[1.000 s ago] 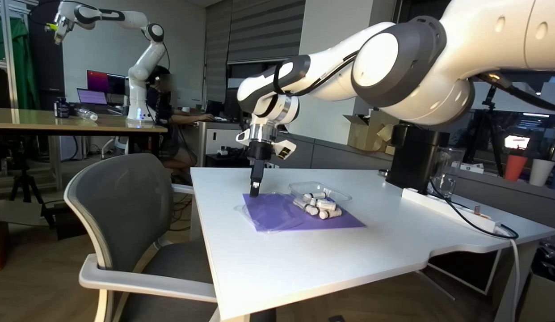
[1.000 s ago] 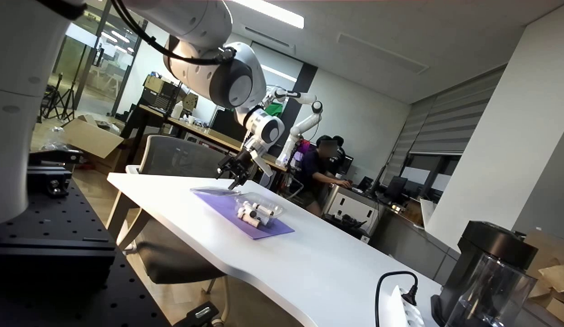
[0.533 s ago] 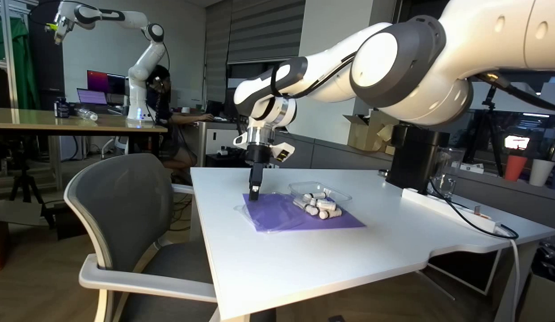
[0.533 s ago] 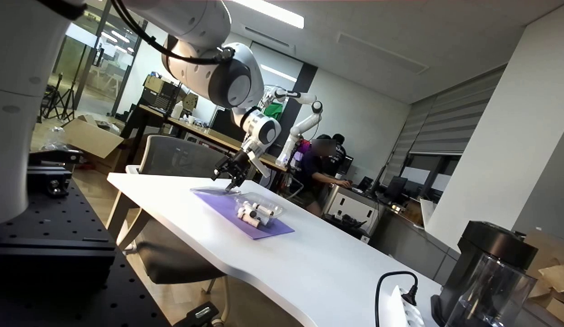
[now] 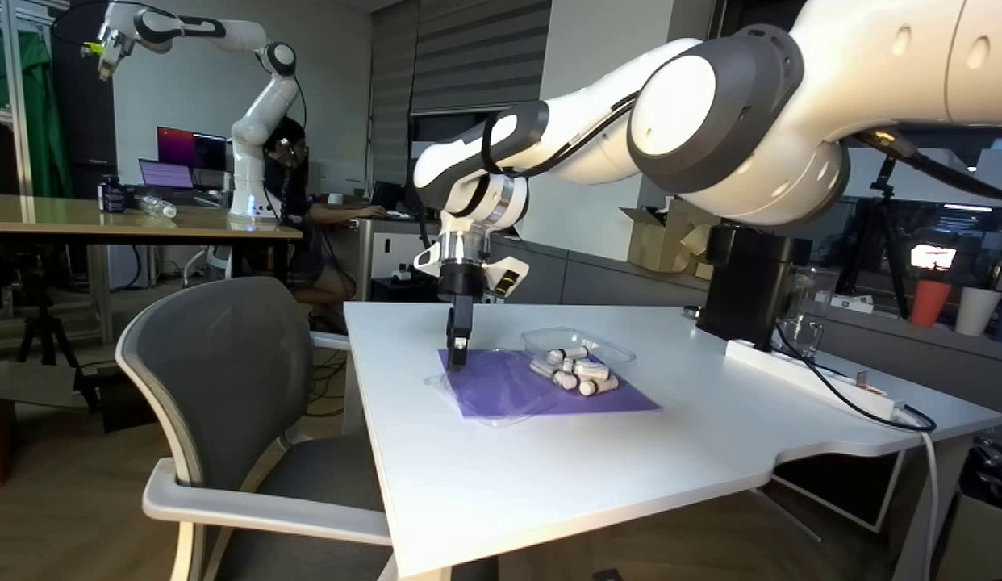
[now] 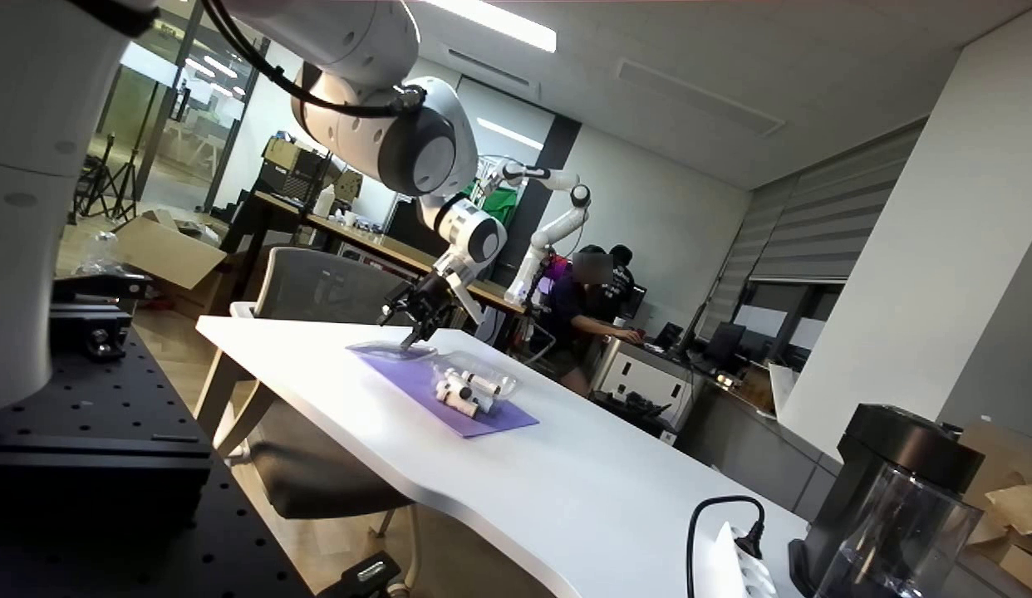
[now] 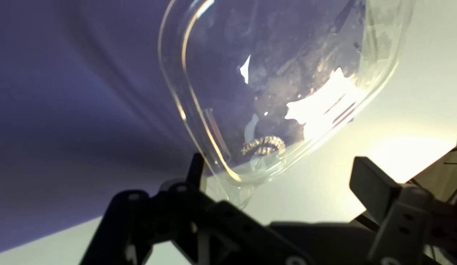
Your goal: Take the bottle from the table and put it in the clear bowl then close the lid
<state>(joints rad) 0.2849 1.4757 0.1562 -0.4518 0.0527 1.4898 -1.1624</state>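
The clear bowl (image 5: pixel 578 335) stands on a purple sheet on the white table (image 5: pixel 630 476); it also shows in an exterior view (image 6: pixel 506 378). Several small white bottles (image 5: pixel 586 373) appear to lie inside it, seen through its wall; they also show in an exterior view (image 6: pixel 458 400). The clear lid (image 5: pixel 501 407) lies flat beside the bowl, partly over the purple sheet; it also shows in an exterior view (image 6: pixel 383 352). My gripper (image 5: pixel 457 361) is low at the lid's edge. In the wrist view my gripper (image 7: pixel 283 173) is open, with the lid's corner (image 7: pixel 247 184) between its fingers, closer to the left finger.
The purple sheet (image 5: pixel 622 402) lies under bowl and lid. A grey chair (image 5: pixel 227 363) stands at the table's edge. A white power strip (image 5: pixel 807 378) with a black cable and a black appliance (image 5: pixel 743 282) with a clear container stand on the table.
My gripper has moved a little lower and across the lid's edge. The lid has shifted slightly, and the bottles have moved a tiny bit. The gripper stays open.
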